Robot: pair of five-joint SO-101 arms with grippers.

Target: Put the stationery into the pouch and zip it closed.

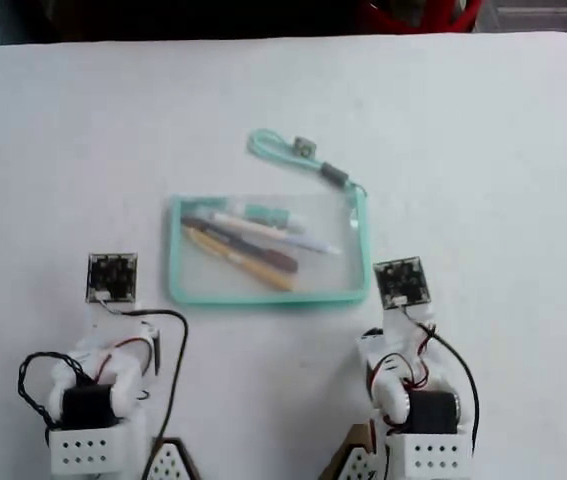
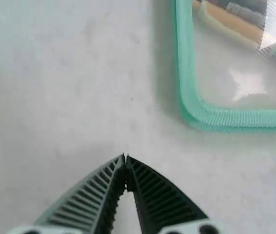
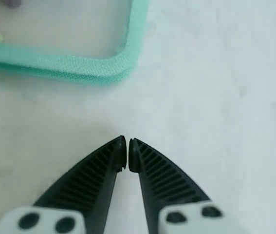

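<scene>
Looking down from the high view, I see the pouch (image 1: 268, 298) lying flat in the middle of the surface (image 1: 483, 120), with the pens (image 1: 243, 245) already inside it behind the clear film. A teal cord strap (image 1: 283, 150) trails from the pouch's far corner on the right arm's side.

The left tool (image 2: 126, 165) has its jaws pressed together on nothing and sits just beside one near corner of the pouch, apart from the teal binding (image 2: 186, 87). The right tool (image 3: 128, 153) is likewise closed and empty, near the other near corner.

I judge the pouch to be light and floppy. Its clear panel looks slick and would probably slide or buckle under a pinch. The woven teal binding looks firmer and rougher, so that is where I would take hold to anchor it, at a corner. The pens are stiff and round and will roll inside if I tilt the pouch. The strap is limp, and pulling it would likely drag the whole pouch along.

I cannot tell whether the zip is fully shut. Its pull is too small to make out, and I would need a fine pinch on it while the other tool holds the binding.
</scene>
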